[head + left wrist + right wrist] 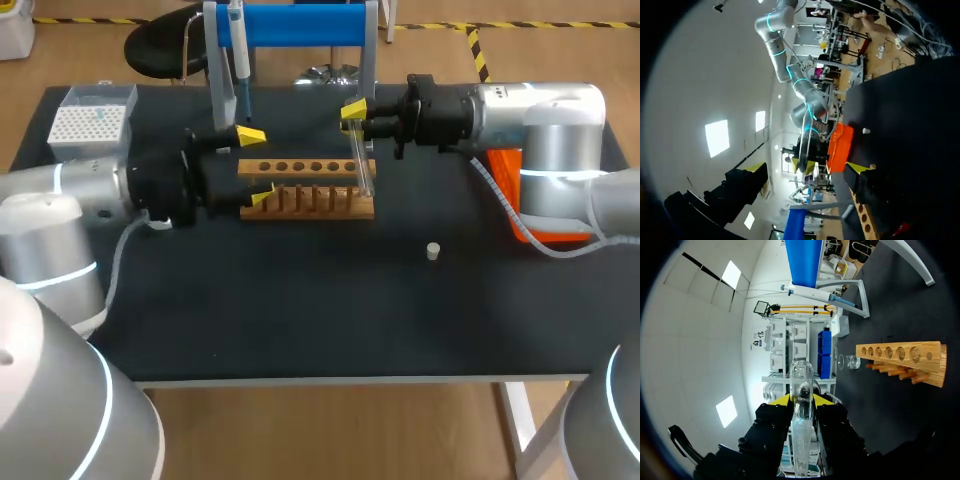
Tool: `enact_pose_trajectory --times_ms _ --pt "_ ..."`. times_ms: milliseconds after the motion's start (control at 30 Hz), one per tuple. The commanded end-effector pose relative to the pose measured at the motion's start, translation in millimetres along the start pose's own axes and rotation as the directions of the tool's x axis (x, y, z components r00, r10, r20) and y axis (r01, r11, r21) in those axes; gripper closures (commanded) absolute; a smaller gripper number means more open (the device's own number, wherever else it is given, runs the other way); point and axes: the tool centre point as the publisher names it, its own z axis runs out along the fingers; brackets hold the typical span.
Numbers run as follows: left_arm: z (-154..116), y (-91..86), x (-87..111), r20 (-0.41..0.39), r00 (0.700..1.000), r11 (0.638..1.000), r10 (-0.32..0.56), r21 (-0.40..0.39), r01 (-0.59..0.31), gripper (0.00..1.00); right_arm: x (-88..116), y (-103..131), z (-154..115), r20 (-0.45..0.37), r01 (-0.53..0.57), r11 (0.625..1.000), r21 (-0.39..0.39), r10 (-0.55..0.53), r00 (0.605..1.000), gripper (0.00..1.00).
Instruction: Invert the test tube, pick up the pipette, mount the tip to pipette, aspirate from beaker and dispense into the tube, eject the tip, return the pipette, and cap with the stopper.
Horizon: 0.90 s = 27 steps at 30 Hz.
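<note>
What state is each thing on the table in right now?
test tube: gripped by right end effector, unstoppered
stopper: loose on the table
pipette: hanging on its stand
left end effector: open, at the rack end

Bare table [300, 310] before the wooden rack [300, 212], blue stand [300, 25] close behind it.

On my right wrist feed the test tube [801, 390] lies between the right gripper's [802, 400] fingers, its rear end cut off. Beside my left gripper [807, 168], the rack [863, 220] is dark and cropped; I can't tell contact.
</note>
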Motion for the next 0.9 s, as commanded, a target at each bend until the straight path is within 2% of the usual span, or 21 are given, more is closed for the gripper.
enact_pose_trajectory --times_ms 33,467,900 --pt "13.3 6.7 0.9 -0.012 0.992 0.99 0.125 0.069 -0.124 0.0 1.2 -0.9 -0.4 0.004 0.001 1.0 -0.001 -0.001 1.0 1.0" --pt "42.4 -5.0 -5.2 -0.004 0.989 0.984 0.145 0.103 -0.144 0.0 1.2 -0.9 -0.4 0.004 0.001 1.0 -0.001 -0.001 1.0 1.0" --pt "78.5 -29.2 -4.8 -0.066 0.987 0.978 0.147 0.16 -0.135 0.0 1.2 -0.9 -0.4 0.004 0.001 1.0 -0.001 -0.001 1.0 1.0"
